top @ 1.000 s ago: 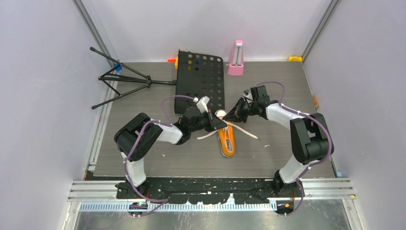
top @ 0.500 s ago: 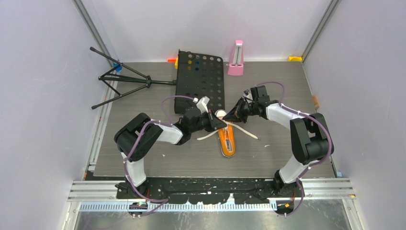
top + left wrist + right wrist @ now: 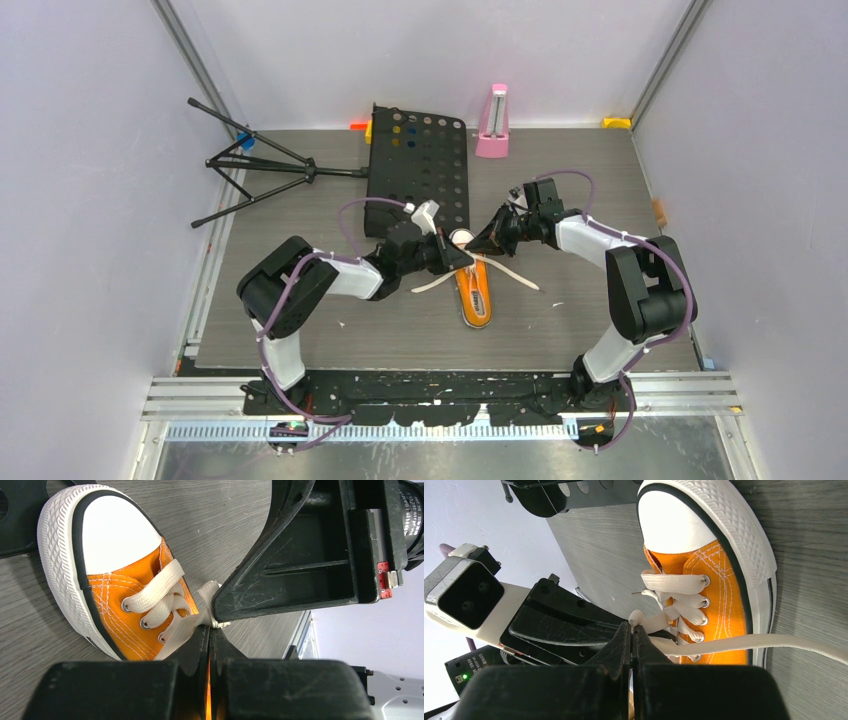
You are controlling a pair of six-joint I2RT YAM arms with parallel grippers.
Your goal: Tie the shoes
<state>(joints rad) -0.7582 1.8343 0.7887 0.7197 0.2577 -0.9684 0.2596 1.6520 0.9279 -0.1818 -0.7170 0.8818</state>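
The orange sneaker (image 3: 476, 292) lies mid-table with its white toe cap pointing away from the arms. It also shows in the left wrist view (image 3: 127, 597) and the right wrist view (image 3: 719, 580). My left gripper (image 3: 460, 258) (image 3: 209, 631) is shut on a white lace (image 3: 172, 627) beside the eyelets. My right gripper (image 3: 480, 247) (image 3: 632, 628) is shut on a lace loop (image 3: 651, 622) at the same spot. The two grippers' tips nearly touch over the shoe's tongue. Loose lace ends (image 3: 512, 273) trail onto the table on both sides; one (image 3: 774, 642) crosses the shoe.
A black perforated music-stand plate (image 3: 418, 165) lies just behind the shoe, with its opened tripod (image 3: 255, 170) at the back left. A pink metronome (image 3: 492, 125) stands at the back edge. Pale walls close in both sides of the table.
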